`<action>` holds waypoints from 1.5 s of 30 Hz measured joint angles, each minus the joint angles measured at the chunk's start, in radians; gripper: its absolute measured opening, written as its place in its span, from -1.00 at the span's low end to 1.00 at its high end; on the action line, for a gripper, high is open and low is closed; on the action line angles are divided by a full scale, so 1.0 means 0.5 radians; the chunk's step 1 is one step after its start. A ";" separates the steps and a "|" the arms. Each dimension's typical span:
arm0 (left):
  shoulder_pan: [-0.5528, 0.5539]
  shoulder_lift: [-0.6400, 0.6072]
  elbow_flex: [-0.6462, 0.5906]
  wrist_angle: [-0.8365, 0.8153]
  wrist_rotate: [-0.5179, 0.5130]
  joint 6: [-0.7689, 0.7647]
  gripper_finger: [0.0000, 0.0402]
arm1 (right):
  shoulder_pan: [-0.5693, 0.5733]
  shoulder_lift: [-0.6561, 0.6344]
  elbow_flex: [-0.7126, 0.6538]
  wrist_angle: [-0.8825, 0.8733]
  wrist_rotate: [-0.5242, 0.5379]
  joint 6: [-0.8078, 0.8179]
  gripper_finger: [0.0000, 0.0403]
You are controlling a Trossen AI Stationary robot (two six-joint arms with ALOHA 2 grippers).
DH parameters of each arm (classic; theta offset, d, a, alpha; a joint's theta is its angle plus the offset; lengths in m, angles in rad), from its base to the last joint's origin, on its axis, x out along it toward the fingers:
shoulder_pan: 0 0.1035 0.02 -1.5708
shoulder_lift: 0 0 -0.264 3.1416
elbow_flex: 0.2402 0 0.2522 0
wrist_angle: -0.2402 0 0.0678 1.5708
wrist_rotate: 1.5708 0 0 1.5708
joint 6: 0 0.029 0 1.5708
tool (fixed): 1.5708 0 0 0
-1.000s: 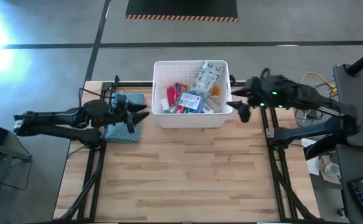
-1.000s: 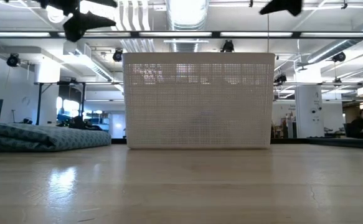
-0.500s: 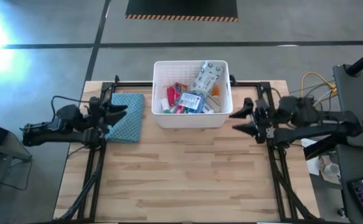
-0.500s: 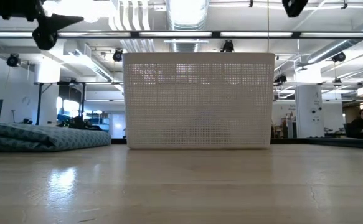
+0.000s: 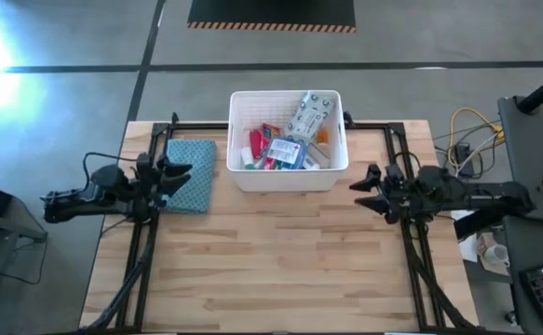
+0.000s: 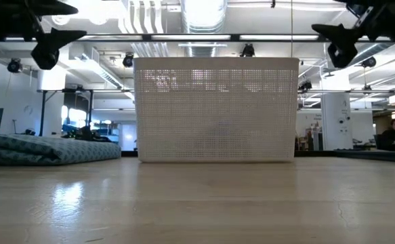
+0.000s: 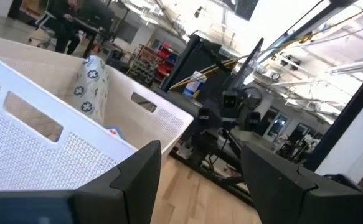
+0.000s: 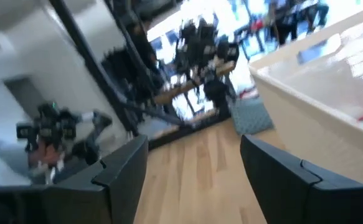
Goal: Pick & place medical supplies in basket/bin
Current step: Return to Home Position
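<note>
The white slotted bin (image 5: pixel 288 179) stands at the table's far middle, with the medical supplies (image 5: pixel 285 149) lying inside it, a grey-white patterned pack (image 5: pixel 310 113) leaning in its far right corner. My left gripper (image 5: pixel 183 177) hovers open at the table's left, over the middle of the blue-grey cloth (image 5: pixel 192 172), pointing at the bin. My right gripper (image 5: pixel 357 188) hovers open just right of the bin's near right corner. Both stand level above the table in the low view, left gripper (image 6: pixel 48 34) and right gripper (image 6: pixel 333 37). Nothing is between either pair of fingers.
The folded cloth (image 6: pixel 41 149) lies flat on the table left of the bin (image 6: pixel 216 108). Black frame rails (image 5: pixel 406 242) run along both side edges. The bare wooden tabletop (image 5: pixel 280 261) stretches in front of the bin. Cables and a desk (image 5: pixel 532 140) are off the right edge.
Both grippers have sunk and drawn back from the bin. The left has gone toward the table's left edge, over the middle of the cloth. The right has gone toward the near and right edges and tipped up to level. Neither gap has changed.
</note>
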 joint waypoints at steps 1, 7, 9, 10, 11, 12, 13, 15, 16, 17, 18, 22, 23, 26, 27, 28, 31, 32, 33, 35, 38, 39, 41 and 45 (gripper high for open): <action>0.000 -0.019 -0.009 0.006 0.000 0.007 0.01 | 0.001 -0.042 -0.051 0.060 0.023 0.010 0.22; 0.000 -0.057 -0.048 -0.038 0.000 0.013 0.01 | 0.002 -0.171 -0.358 0.393 0.044 0.008 0.22; 0.000 -0.047 -0.048 -0.045 -0.001 0.013 0.01 | 0.004 -0.180 -0.450 0.517 0.038 0.028 0.21; 0.000 -0.040 -0.049 -0.051 -0.001 0.013 0.01 | 0.003 -0.180 -0.485 0.546 0.038 0.038 0.21; 0.000 -0.035 -0.048 -0.059 -0.001 0.014 0.01 | 0.003 -0.175 -0.487 0.525 0.048 0.030 0.21; 0.000 -0.031 -0.043 -0.059 -0.001 0.019 0.01 | 0.003 -0.165 -0.486 0.521 0.047 0.022 0.22; -0.001 -0.030 -0.038 -0.054 -0.001 0.029 0.01 | 0.003 -0.160 -0.487 0.518 0.043 -0.005 0.22; -0.001 -0.035 -0.037 -0.067 -0.001 0.053 0.01 | 0.003 -0.161 -0.487 0.504 0.041 -0.081 0.23; -0.001 -0.047 -0.037 -0.089 -0.002 0.055 0.01 | 0.003 -0.162 -0.487 0.486 0.040 -0.108 0.24; -0.001 -0.066 -0.037 -0.122 -0.001 0.055 0.01 | 0.003 -0.163 -0.487 0.474 0.034 -0.122 0.25; -0.001 -0.086 -0.037 -0.154 0.000 0.056 0.01 | 0.002 -0.163 -0.487 0.458 0.035 -0.121 0.25; -0.001 -0.102 -0.037 -0.261 0.005 0.003 0.01 | 0.002 -0.146 -0.487 0.440 0.033 -0.101 0.26; -0.001 -0.098 -0.037 -0.252 0.005 0.000 0.01 | 0.002 -0.145 -0.487 0.436 0.033 -0.101 0.26; 0.000 -0.008 -0.043 -0.256 0.004 -0.002 0.01 | 0.002 -0.147 -0.487 0.432 0.031 -0.100 0.24; 0.000 0.021 -0.043 -0.265 0.003 -0.002 0.01 | 0.002 -0.147 -0.487 0.432 0.031 -0.098 0.23; 0.000 0.044 -0.043 -0.271 0.004 -0.002 0.01 | 0.002 -0.147 -0.487 0.432 0.031 -0.097 0.23; 0.000 0.148 -0.046 -0.273 0.003 -0.002 0.01 | 0.002 -0.143 -0.487 0.431 0.030 -0.096 0.23; 0.000 0.174 -0.055 -0.270 0.003 -0.002 0.01 | 0.002 -0.143 -0.487 0.428 0.030 -0.096 0.23; -0.001 0.181 -0.077 -0.272 0.004 -0.002 0.01 | 0.002 -0.146 -0.487 0.419 0.030 -0.096 0.24; -0.001 0.157 -0.142 -0.259 -0.002 -0.003 0.01 | 0.002 -0.181 -0.487 0.408 0.030 -0.095 0.24; -0.002 0.075 -0.302 -0.231 -0.003 -0.003 0.01 | 0.002 -0.267 -0.487 0.381 0.030 -0.095 0.25; -0.001 0.027 -0.368 -0.250 -0.001 -0.005 0.01 | 0.002 -0.317 -0.487 0.357 0.030 -0.095 0.25; 0.000 -0.005 -0.357 -0.249 0.001 0.003 0.01 | 0.002 -0.424 -0.487 0.354 0.030 -0.095 0.24; -0.001 -0.062 -0.320 -0.182 0.021 0.002 0.01 | 0.001 -0.594 -0.487 0.362 0.030 -0.095 0.22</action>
